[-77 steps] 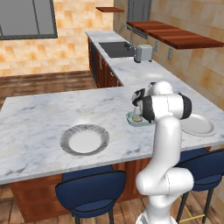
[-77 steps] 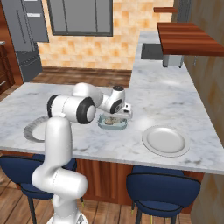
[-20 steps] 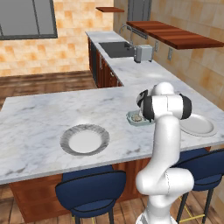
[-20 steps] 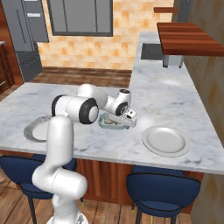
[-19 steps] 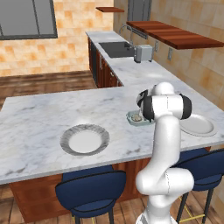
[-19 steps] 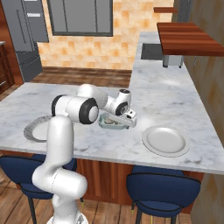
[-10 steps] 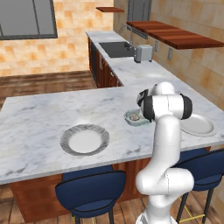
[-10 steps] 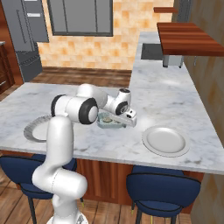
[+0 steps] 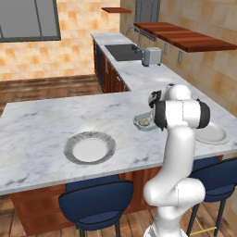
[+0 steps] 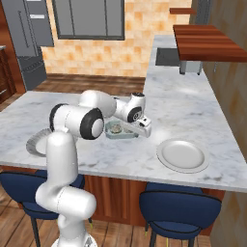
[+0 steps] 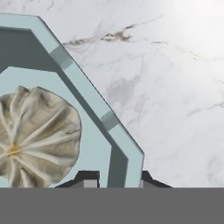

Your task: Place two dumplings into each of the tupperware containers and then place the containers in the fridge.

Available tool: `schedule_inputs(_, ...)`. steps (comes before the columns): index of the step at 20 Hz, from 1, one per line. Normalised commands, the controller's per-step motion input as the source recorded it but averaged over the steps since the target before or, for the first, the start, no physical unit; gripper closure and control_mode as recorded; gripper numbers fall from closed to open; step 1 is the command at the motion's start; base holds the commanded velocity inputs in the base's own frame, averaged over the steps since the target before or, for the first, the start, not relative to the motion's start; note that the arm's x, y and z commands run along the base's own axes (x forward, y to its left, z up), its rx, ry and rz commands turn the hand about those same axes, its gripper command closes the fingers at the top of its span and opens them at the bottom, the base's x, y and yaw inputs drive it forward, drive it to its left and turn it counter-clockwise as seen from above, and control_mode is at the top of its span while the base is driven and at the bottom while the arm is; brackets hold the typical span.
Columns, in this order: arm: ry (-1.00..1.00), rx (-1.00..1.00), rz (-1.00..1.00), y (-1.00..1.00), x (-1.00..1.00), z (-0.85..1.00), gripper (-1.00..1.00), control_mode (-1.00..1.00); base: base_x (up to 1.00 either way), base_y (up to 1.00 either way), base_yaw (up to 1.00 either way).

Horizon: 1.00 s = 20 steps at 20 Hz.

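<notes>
The pale blue-green tupperware container (image 9: 140, 123) (image 10: 126, 135) (image 11: 87, 94) rests on the marble island counter. One beige-grey dumpling (image 11: 37, 135) (image 10: 116, 128) lies inside it. My gripper (image 11: 117, 178) (image 10: 143, 129) is low at the container's right end. One fingertip (image 11: 87, 177) is inside the wall and the other is outside, and they are shut on the rim. In the left base view my forearm hides the hand. The see-through grey container is out of view. The fridge (image 10: 29, 38) stands far back on the left.
A round grey plate (image 9: 89, 148) sits at the left of the counter and a white plate (image 9: 210, 134) (image 10: 182, 155) at the right. A toaster (image 9: 151, 56) stands by the sink on the back counter. Blue stools (image 10: 178, 200) line the near edge.
Since 3.9 s ago the hand has come down from above the container to its rim. Over the last second the arm has barely shifted and the container has shifted slightly back.
</notes>
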Motion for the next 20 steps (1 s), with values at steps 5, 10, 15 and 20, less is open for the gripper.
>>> schedule_inputs(5, -0.04, 0.0, -0.13, 0.0, -0.74, 0.72, 1.0, -1.0, 0.0, 0.0, 0.0)
schedule_inputs(10, -0.07, 0.0, -0.11, 0.13, -1.0, 0.74, 1.0, -1.0, 0.0, 0.0, 0.0)
schedule_inputs(15, -0.03, 0.0, -0.08, 0.48, -1.0, 0.71, 1.0, -1.0, 0.0, 0.0, 0.0)
schedule_inputs(20, 0.0, 0.0, -0.05, 0.76, -1.0, 0.68, 1.0, -1.0, 0.0, 0.0, 0.0)
